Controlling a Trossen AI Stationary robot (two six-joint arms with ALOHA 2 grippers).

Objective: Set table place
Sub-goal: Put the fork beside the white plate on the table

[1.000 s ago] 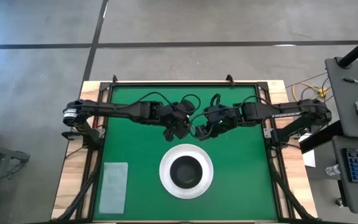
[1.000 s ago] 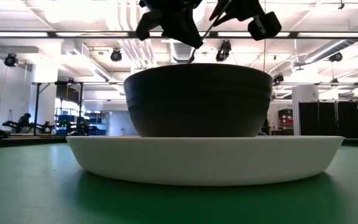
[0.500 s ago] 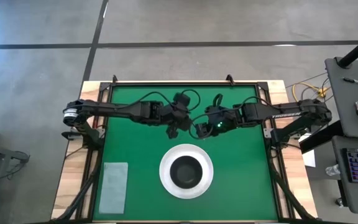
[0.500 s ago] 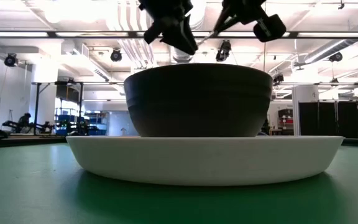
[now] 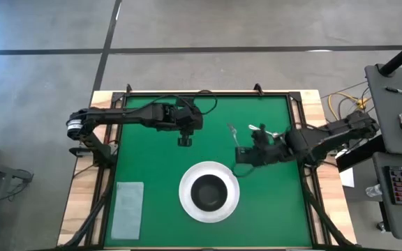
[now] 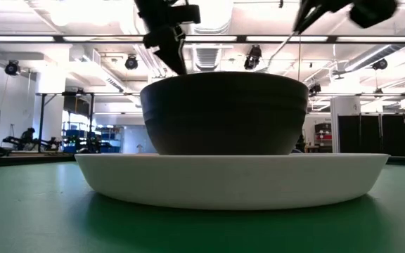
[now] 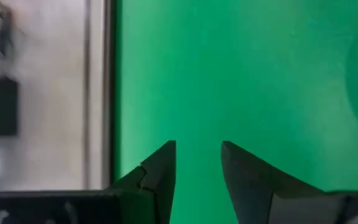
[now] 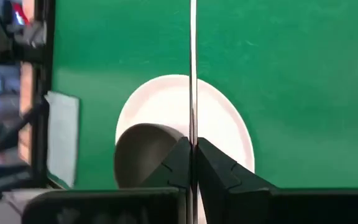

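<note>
The right gripper (image 5: 246,155) is clamped tight on a thin silver utensil (image 5: 234,132), fork or spoon I cannot say from here (only a slim shaft shows in the wrist view, pinched between the dark fingers (image 8: 213,163) and running straight out over the plate); it hangs above the green table (image 5: 152,167), just off the plate's (image 5: 187,202) right side. The bowl (image 5: 209,192) sits in the middle of that plate, dark and upright; the plate itself lies toward the near edge of the table, with the grey napkin (image 5: 127,209) well apart at the near left corner. The left gripper (image 5: 185,140) hovers over bare green farther back, its jaws standing apart with nothing between them; it looks to be out of the job for now.

As I judge it, the step is laying that utensil down beside the plate. To do it well the arm should carry the piece clear of the plate's rim before lowering; turn it so the shaft runs parallel to the table's side rail; bring it down flat and low, so it is resting on the green before the jaws let go; a release from height would let it bounce or roll against the plate. The other utensil I can see in the high view, beside the right gripper.
</note>
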